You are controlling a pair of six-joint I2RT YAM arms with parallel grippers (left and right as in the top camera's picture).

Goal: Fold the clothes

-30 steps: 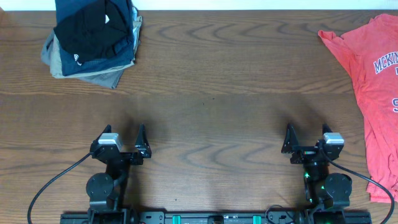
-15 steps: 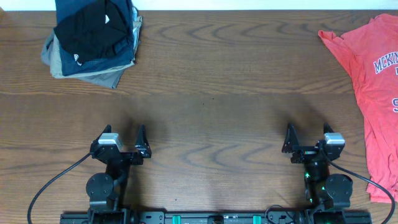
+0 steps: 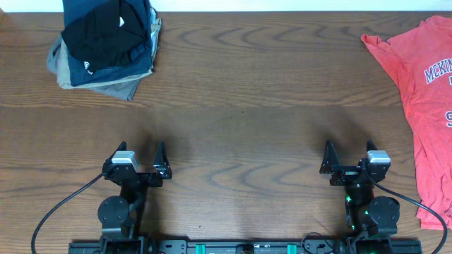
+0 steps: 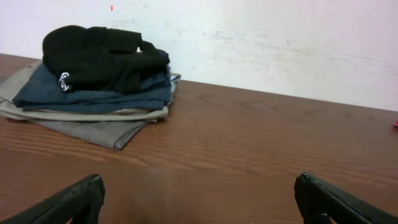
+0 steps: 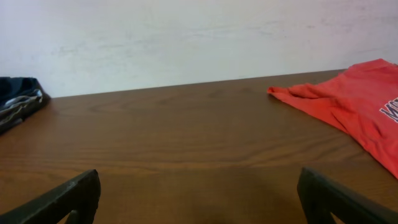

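A coral-red T-shirt [image 3: 424, 106] with navy lettering lies spread flat at the table's right edge; it also shows in the right wrist view [image 5: 354, 102]. A folded black garment [image 3: 106, 32] with a small white logo tops a stack of folded clothes at the far left, also in the left wrist view [image 4: 99, 56]. My left gripper [image 3: 141, 156] is open and empty near the front edge, fingertips wide apart in the left wrist view [image 4: 199, 199]. My right gripper [image 3: 347, 155] is open and empty, just left of the red shirt, also in the right wrist view [image 5: 199, 196].
Under the black garment the stack holds a navy piece [image 3: 134, 67] and grey-khaki pieces [image 3: 106, 85]. A white wall [image 4: 280, 43] runs behind the wooden table [image 3: 240, 106]. Cables trail from both grippers at the front edge.
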